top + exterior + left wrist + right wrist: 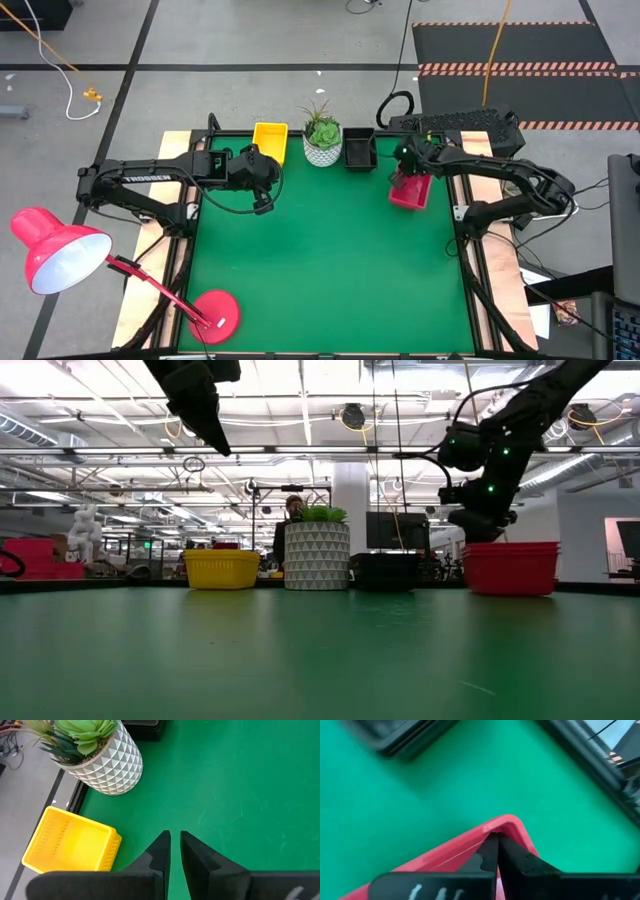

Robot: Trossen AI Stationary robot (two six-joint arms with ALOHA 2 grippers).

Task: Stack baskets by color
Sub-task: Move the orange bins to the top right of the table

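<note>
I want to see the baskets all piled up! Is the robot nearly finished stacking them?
Nearly, it seems. The yellow baskets and black baskets already sit in piles at the table's far edge, either side of the plant pot. The right gripper is pinching the rim of the red baskets, which look stacked too. The left gripper hangs empty above the mat. Left: idle.
</note>
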